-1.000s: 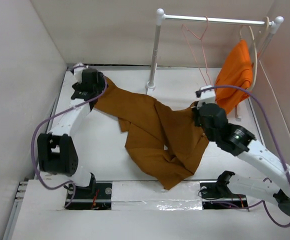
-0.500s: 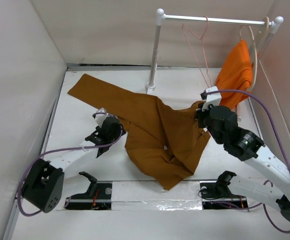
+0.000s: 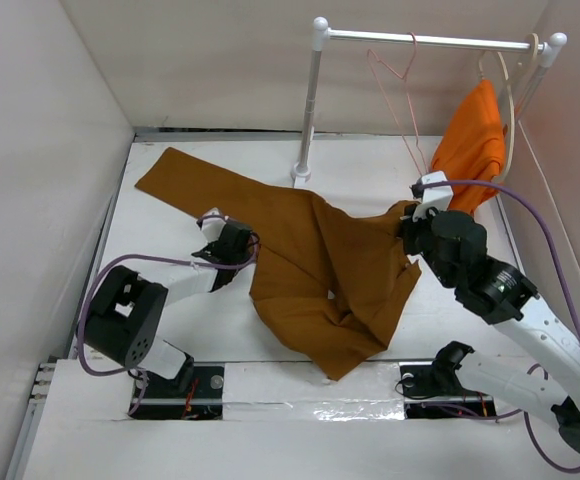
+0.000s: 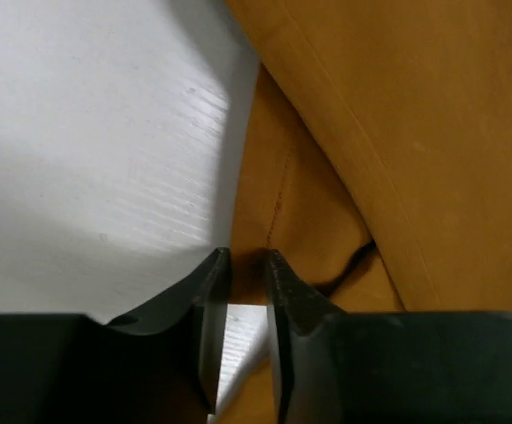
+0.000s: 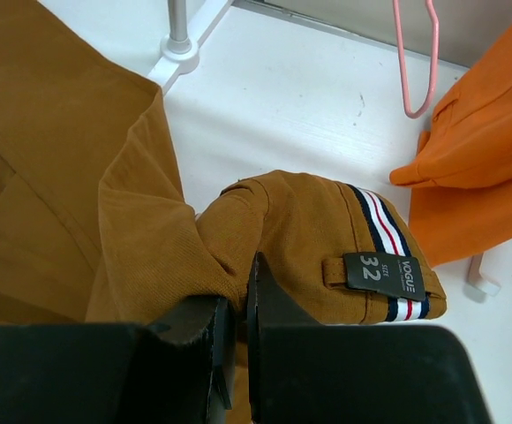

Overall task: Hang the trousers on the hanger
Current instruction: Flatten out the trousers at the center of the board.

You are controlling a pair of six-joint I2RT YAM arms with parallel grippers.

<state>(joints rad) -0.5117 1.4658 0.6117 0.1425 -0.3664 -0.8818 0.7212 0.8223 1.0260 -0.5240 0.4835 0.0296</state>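
Top view: rack (image 3: 310, 100) at the back, with the hanger (image 3: 395, 90) on its bar beside an orange garment (image 3: 470, 140). The trousers (image 3: 320, 260) are sprawled on the surface (image 3: 170, 320) below. The left pincer (image 3: 245, 250) was at the far corner a second ago and now sits at their left edge.

Left wrist: jaws narrow at the fabric edge, can't tell if they're gripping.

Right wrist: right pincer (image 5: 237, 269) clamped on the trousers by the striped waistband.

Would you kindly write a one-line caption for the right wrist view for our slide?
Right end effector pinches the ochre trousers near the striped waistband, pink hanger hanging beyond.
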